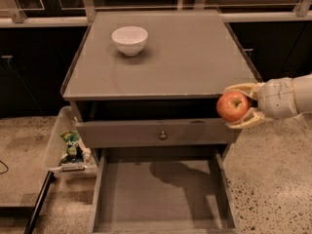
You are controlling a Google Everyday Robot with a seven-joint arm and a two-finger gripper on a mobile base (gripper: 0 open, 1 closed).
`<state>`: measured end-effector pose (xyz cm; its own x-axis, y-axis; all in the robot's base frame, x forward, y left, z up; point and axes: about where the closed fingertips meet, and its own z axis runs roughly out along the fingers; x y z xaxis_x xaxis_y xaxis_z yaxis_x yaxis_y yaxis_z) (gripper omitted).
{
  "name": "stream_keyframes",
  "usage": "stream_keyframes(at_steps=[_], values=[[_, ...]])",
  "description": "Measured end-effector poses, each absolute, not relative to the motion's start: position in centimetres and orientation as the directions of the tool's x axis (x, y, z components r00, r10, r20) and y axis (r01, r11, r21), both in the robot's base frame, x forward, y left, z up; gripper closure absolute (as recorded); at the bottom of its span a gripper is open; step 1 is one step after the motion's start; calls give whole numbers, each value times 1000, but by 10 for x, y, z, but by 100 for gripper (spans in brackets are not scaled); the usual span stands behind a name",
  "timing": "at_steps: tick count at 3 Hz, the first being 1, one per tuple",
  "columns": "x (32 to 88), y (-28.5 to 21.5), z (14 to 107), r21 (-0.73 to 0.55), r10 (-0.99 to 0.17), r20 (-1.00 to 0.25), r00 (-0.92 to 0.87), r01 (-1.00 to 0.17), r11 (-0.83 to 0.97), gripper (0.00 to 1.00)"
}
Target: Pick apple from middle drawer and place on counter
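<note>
The tabletop (195,57) was broad and flat. Below it the middle drawer (131,201) stood pulled out, its floor bare. The gripper (230,107) hung off the cabinet's front right corner, just below the tabletop's edge. A white bowl (129,39) sat at the back left. The fingers (240,88) were clamped around the apple (233,106), which was held clear of the drawer. Placing it well would likely mean lifting above the edge first, then moving inward, well apart from the bowl, and lowering gently.

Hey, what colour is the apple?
The apple is red, yellowish near the stem, best in the camera view; the gripper holds it beside the counter.
</note>
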<state>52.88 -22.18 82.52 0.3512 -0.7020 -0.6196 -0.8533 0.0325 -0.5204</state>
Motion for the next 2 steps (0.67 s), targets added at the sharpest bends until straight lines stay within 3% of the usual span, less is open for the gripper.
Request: stream_keyframes(at_steps=[2], values=[[535, -212, 832, -543, -724, -574, 383, -840, -14, 100]])
